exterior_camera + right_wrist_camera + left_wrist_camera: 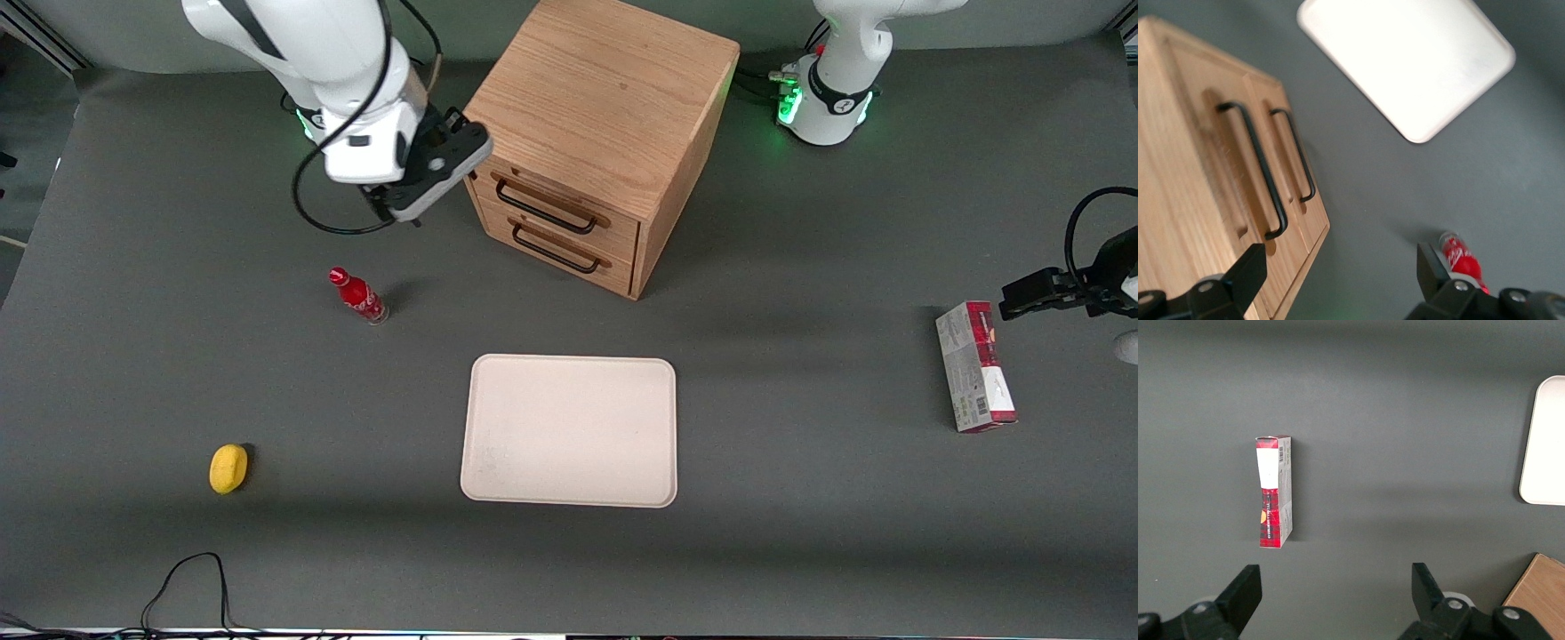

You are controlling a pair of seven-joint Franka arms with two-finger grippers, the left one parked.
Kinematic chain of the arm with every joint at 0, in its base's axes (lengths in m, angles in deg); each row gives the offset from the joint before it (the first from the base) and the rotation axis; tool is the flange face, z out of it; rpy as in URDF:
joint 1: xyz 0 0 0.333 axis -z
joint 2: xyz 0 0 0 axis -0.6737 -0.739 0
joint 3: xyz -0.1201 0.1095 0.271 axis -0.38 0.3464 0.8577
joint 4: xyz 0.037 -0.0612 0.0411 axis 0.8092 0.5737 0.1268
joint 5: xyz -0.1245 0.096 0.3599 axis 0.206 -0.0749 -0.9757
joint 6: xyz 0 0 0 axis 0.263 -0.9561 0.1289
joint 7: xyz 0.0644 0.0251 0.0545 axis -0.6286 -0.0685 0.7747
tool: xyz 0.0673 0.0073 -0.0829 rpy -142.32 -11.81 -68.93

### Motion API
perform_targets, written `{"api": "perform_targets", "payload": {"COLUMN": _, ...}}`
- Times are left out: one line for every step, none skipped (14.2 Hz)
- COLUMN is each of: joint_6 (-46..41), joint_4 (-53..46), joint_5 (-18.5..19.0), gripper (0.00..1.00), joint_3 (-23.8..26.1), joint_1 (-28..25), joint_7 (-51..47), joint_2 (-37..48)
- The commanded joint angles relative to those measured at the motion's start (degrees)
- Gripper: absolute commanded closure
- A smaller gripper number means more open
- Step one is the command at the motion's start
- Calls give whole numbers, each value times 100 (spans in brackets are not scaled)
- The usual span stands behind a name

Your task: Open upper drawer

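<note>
A dark grey table (800,551) seen from above. Nearest the front camera lies a pale, empty tray (569,431), with a small yellow lemon-like object (228,468) toward the working arm's end of the table and a red and grey box (974,366) lying flat toward the parked arm's end. Farther from the camera than the tray stands a small red bottle (357,296).

Farther still sits a boxy oak cabinet (605,98), turned at an angle. Its upper drawer (556,206) is fully closed, flush with the cabinet front, directly above the matching lower drawer (551,249). Each has a wide black wire handle; the upper handle (544,208) is untouched.

The right arm's gripper (396,206) hangs in the air just beside the cabinet's front corner, above the table and farther from the camera than the bottle. Its two fingers (1245,277) are spread apart and hold nothing.

The task looks barely started: the gripper apparently has yet to reach the handle, close on it and pull the drawer out.
</note>
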Motion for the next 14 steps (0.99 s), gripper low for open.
{"api": "perform_targets", "payload": {"joint_6": -210, "joint_4": -225, "joint_5": -675, "gripper": 0, "joint_3": 11, "joint_1": 19, "joint_7": 834, "joint_2": -579}}
{"api": "perform_targets", "payload": {"joint_6": -175, "joint_4": -217, "joint_5": -757, "gripper": 0, "joint_3": 11, "joint_1": -7, "joint_7": 888, "joint_2": -659}}
{"api": "perform_targets", "payload": {"joint_6": -105, "joint_4": -199, "joint_5": -766, "gripper": 0, "joint_3": 19, "joint_1": -103, "joint_7": 888, "joint_2": -782}}
{"api": "perform_targets", "payload": {"joint_6": -52, "joint_4": -190, "joint_5": -757, "gripper": 0, "joint_3": 19, "joint_1": -157, "joint_7": 897, "joint_2": -896}}
{"api": "perform_targets", "payload": {"joint_6": 52, "joint_4": -103, "joint_5": -749, "gripper": 0, "joint_3": 28, "joint_1": -175, "joint_7": 888, "joint_2": -958}}
{"api": "perform_targets", "payload": {"joint_6": 228, "joint_4": 46, "joint_5": -722, "gripper": 0, "joint_3": 28, "joint_1": -236, "joint_7": 897, "joint_2": -959}}
{"api": "perform_targets", "payload": {"joint_6": 447, "joint_4": 221, "joint_5": -714, "gripper": 0, "joint_3": 28, "joint_1": -236, "joint_7": 897, "joint_2": -959}}
{"api": "perform_targets", "payload": {"joint_6": 701, "joint_4": 423, "joint_5": -705, "gripper": 0, "joint_3": 46, "joint_1": -254, "joint_7": 897, "joint_2": -959}}
{"api": "perform_targets", "payload": {"joint_6": 974, "joint_4": 625, "joint_5": -679, "gripper": 0, "joint_3": 107, "joint_1": -254, "joint_7": 897, "joint_2": -959}}
{"api": "perform_targets", "payload": {"joint_6": 1255, "joint_4": 819, "joint_5": -556, "gripper": 0, "joint_3": 142, "joint_1": -254, "joint_7": 897, "joint_2": -959}}
{"api": "perform_targets", "payload": {"joint_6": 1440, "joint_4": 960, "joint_5": -486, "gripper": 0, "joint_3": 151, "joint_1": -254, "joint_7": 897, "joint_2": -967}}
{"api": "perform_targets", "payload": {"joint_6": 1581, "joint_4": 1048, "joint_5": -468, "gripper": 0, "joint_3": 151, "joint_1": -254, "joint_7": 897, "joint_2": -1020}}
{"api": "perform_targets", "payload": {"joint_6": 1661, "joint_4": 1067, "joint_5": -467, "gripper": 0, "joint_3": 169, "joint_1": -263, "joint_7": 880, "joint_2": -1098}}
{"api": "perform_targets", "payload": {"joint_6": 1697, "joint_4": 1067, "joint_5": -450, "gripper": 0, "joint_3": 221, "joint_1": -280, "joint_7": 845, "joint_2": -1160}}
